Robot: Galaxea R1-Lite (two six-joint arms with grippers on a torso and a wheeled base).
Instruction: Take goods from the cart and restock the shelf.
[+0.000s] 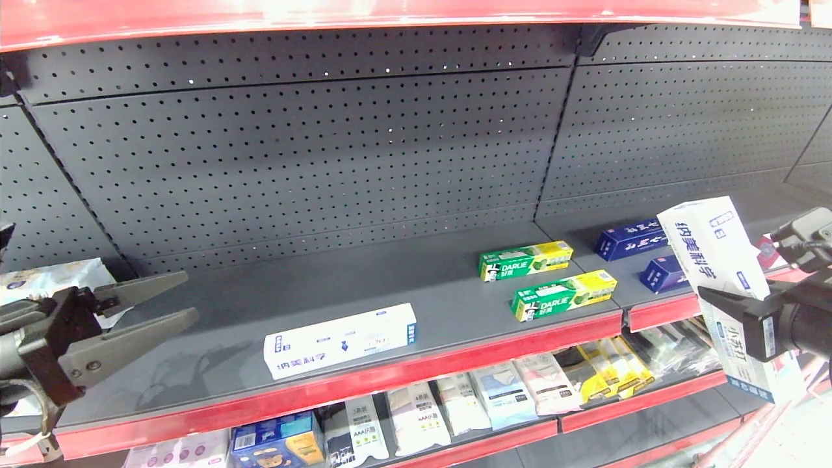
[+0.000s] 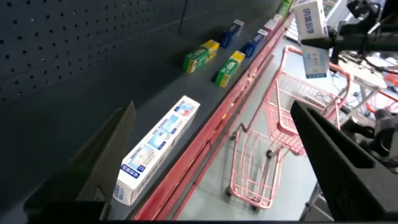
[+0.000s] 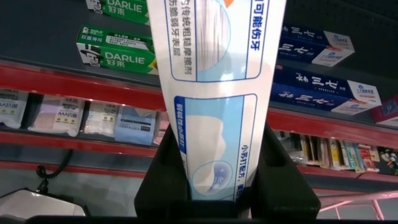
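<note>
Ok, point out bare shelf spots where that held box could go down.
Bare shelf lies between the white box and the green boxes, and behind the white box up to the pegboard. Crowded on the right: green boxes, blue boxes.

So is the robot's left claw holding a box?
No, the left gripper is open and empty; the nearest white box lies apart from it.

Pale packets (image 1: 416,419) stand near a blue box (image 1: 276,442).

Held white box (image 1: 712,250), right of frame: mid-section hidden behind right gripper (image 1: 731,302). Lower packets (image 1: 416,416), bottom centre: tops hidden under red shelf edge (image 1: 364,383). Far-left white pack (image 1: 45,279): partly masked by left gripper (image 1: 190,296)
</note>
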